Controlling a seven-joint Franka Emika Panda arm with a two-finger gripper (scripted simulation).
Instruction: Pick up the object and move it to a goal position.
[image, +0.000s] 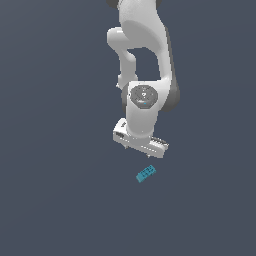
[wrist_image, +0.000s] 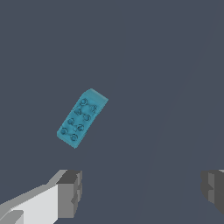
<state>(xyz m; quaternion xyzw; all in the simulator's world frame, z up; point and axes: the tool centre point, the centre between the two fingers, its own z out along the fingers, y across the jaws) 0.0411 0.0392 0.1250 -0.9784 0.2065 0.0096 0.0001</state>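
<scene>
- The tool (wrist_image: 140, 192) hangs spread wide with nothing between its jaws; the wrist view shows both grey fingertips (wrist_image: 70, 192) well apart
- The object (image: 146, 173), a little teal studded block, lies flat on the bench (image: 50, 200) near the tool, studs up and untouched
- In the wrist view the block (wrist_image: 82, 117) sits off to one finger's side, not between the two, and askew to the line across the jaws
- Risk, as I read it: come down from here and a fingertip lands on the block or knocks it away; a skewed closing could twist it out
- No goal marker shows anywhere; the arm (image: 142, 55) is cut off by the frame, and in the exterior view the fingertips are too small to read
</scene>
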